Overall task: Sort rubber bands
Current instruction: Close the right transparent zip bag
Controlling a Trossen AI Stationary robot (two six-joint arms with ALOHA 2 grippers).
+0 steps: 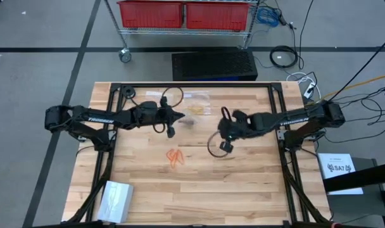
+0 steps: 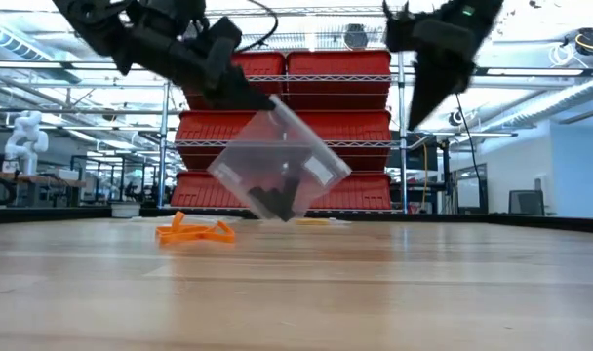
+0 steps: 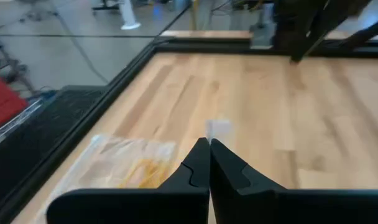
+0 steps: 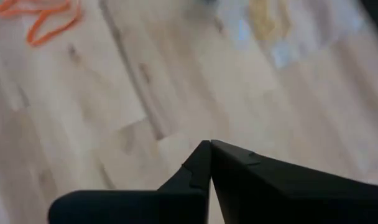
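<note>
My left gripper point(image 1: 180, 116) is shut on a clear plastic bag point(image 2: 277, 166) with black rubber bands point(image 2: 277, 200) in its lower corner. It hangs over the table's middle, toward the far side. Orange rubber bands point(image 1: 174, 156) lie loose on the wood nearer the front, and also show in the low view point(image 2: 194, 231) and the right wrist view point(image 4: 43, 18). Pale yellowish bands point(image 1: 197, 109) lie in a clear bag on the table, just beyond the left gripper point(image 3: 142, 171). My right gripper point(image 1: 223, 132) is shut and empty, raised above the table point(image 2: 415, 122) right of the hanging bag. My left gripper pinches the clear bag by its top corner point(image 2: 265, 109) between its two fingers; a bit of clear plastic sticks out past the fingertips point(image 3: 219, 129). The fingers slant down from the table's left. The bag hangs tilted below them; whether its lower corner touches the table I cannot tell.
A stack of clear bags point(image 1: 115, 199) lies at the near left corner. A black frame rail point(image 1: 180, 85) runs along the table's far edge, with rails down both sides. A black cable loop point(image 1: 213, 144) hangs by the right arm. Bare wood lies along the front.
</note>
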